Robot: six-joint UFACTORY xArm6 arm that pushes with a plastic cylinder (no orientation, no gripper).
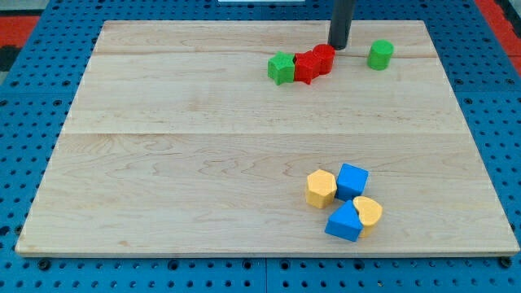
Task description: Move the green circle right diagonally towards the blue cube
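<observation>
The green circle [379,54] is a short, bright green cylinder standing upright near the top right of the wooden surface [179,163], apart from all other blocks. My tip [339,45] rests to its left, down beside the red cylinder [323,58]; the tool is a plain rod with nothing to open or close, and it touches no green circle. A second red block [305,67] and a green star [281,67] sit in a row left of the red cylinder. Far below, towards the view's bottom right, the blue cube [352,180] sits beside a yellow hexagon [321,188], a yellow heart [369,212] and another blue block [343,221].
</observation>
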